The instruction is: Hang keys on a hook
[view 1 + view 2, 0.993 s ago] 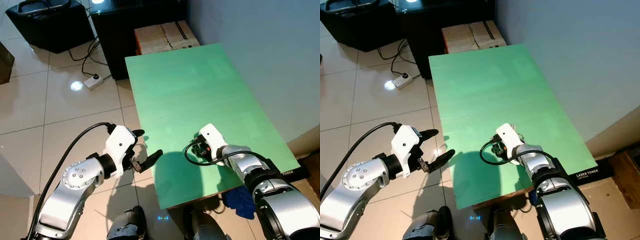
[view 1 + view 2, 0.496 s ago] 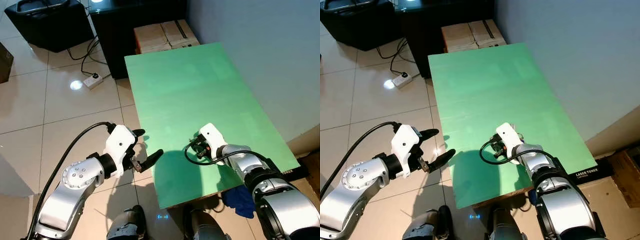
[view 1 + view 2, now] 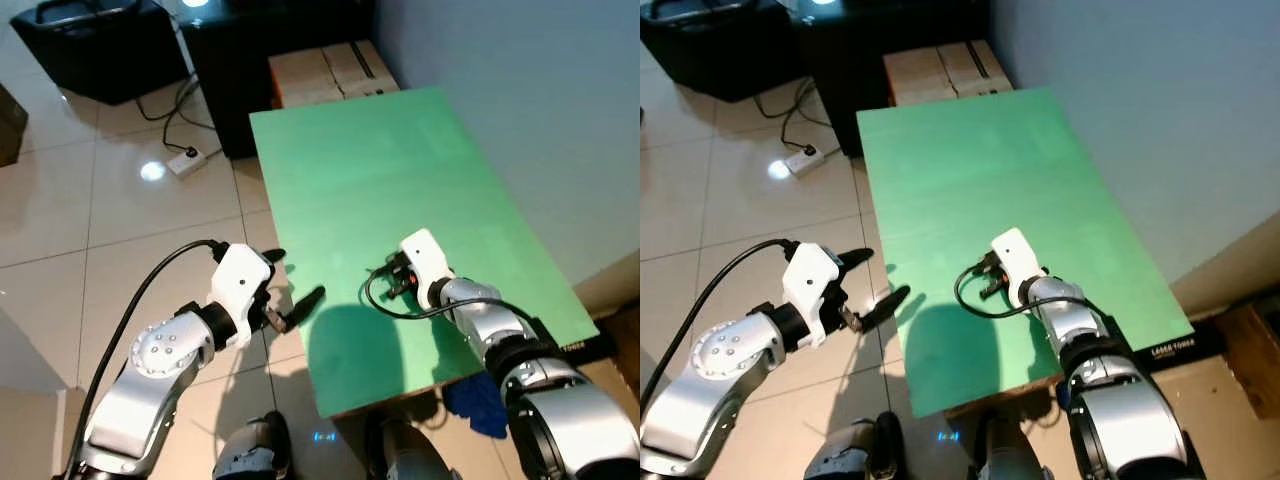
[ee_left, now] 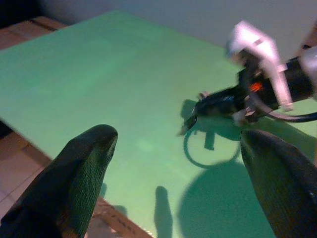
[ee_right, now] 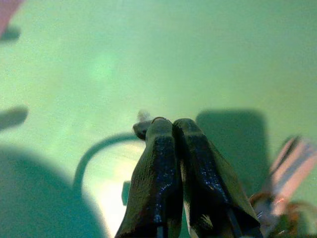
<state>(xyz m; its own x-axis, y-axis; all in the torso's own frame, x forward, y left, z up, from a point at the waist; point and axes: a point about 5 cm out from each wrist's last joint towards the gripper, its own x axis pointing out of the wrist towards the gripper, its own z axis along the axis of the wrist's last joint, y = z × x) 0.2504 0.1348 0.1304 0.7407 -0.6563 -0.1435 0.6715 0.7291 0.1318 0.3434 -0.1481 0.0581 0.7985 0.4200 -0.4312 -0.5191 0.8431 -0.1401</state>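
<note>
My right gripper (image 3: 390, 280) hovers just above the near part of the green table (image 3: 380, 170). Its fingers (image 5: 166, 148) are pressed together. A small grey piece (image 5: 143, 118), which looks like part of the keys, sticks out at their tips and hangs down at the tips (image 4: 190, 120) in the left wrist view. A black cable (image 3: 375, 302) loops below the right wrist. My left gripper (image 3: 292, 280) is open with its fingers wide apart, over the floor beside the table's left edge. It points toward the right gripper. I see no hook.
The grey wall (image 3: 520, 90) runs along the table's right side. Cardboard boxes (image 3: 330, 72) and a black cabinet (image 3: 250, 40) stand beyond the far end. A black bag (image 3: 95, 45) and a power strip (image 3: 187, 160) lie on the tiled floor at left.
My right gripper has moved a little farther over the table, away from me, still shut. The left gripper has shifted slightly and stays open.
</note>
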